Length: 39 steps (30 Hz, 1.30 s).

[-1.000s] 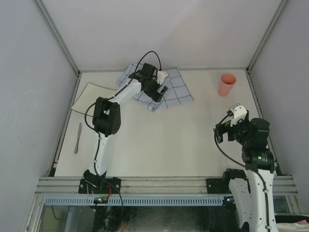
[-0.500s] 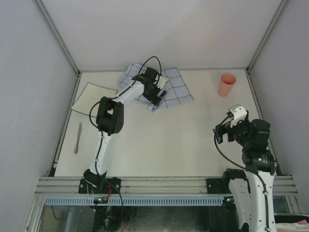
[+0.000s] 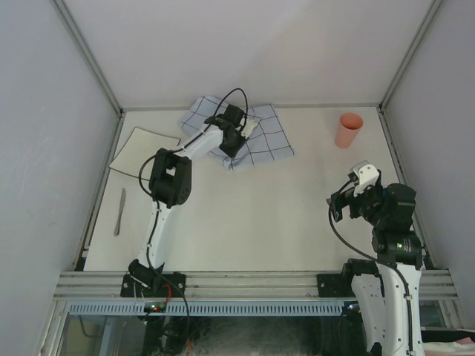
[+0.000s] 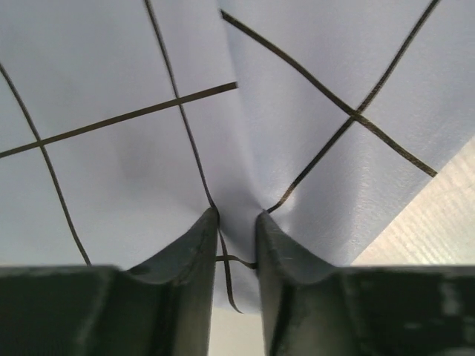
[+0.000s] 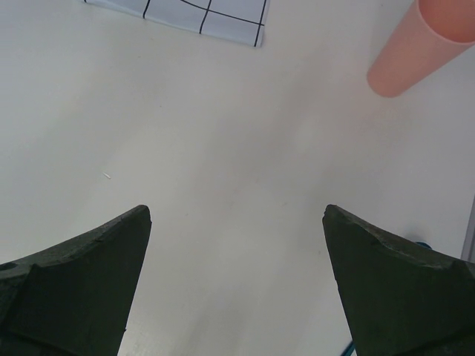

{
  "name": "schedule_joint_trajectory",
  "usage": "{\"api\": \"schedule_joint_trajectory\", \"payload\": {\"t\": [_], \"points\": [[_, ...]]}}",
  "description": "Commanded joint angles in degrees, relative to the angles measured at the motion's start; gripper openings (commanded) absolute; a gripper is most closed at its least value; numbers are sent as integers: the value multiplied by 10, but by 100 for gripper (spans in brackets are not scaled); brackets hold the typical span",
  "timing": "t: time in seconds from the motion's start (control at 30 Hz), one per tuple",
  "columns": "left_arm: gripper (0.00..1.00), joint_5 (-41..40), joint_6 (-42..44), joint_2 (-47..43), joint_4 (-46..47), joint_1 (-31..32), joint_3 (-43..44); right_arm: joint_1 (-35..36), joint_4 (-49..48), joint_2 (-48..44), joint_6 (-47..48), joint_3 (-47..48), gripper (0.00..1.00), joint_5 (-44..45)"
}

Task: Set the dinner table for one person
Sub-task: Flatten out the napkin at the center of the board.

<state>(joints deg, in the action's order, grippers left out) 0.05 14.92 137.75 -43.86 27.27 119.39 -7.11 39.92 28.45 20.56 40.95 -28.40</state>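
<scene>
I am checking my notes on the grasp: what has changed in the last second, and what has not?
The left end effector shifted a little to the left on the checked cloth and closed, pinching a fold of it; the cloth bunched slightly toward it. The right end effector stayed open and in place, and the cup, plate and utensil did not move.

Dinner table, large off-white rectangular surface, flat and level
</scene>
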Motion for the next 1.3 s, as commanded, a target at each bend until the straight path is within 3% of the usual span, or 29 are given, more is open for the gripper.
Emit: {"api": "schedule_joint_trajectory", "payload": {"t": [0.0,0.03,0.1,0.43,0.77,0.93,1.1,1.27], "points": [[18,-13,-1,-24,-4,1,23,-3,-10,-1,9,-3,100,-13],[7,-13,-1,-27,-5,1,16,-3,-11,-1,10,-4,100,-14],[0,-10,0,-37,-7,1,4,-3,-13,-2,11,-6,100,-13],[0,39,-1,-169,-13,22,-101,21,-14,28,33,-17,100,-27],[0,114,-34,-303,-31,25,-179,230,-72,163,108,-8,100,167],[0,130,-32,-343,-47,25,-252,285,-98,240,95,25,100,187],[0,130,16,-400,-74,25,-334,296,-120,260,103,30,100,167],[42,121,45,-448,-63,25,-376,304,-151,297,132,29,100,175]]}}
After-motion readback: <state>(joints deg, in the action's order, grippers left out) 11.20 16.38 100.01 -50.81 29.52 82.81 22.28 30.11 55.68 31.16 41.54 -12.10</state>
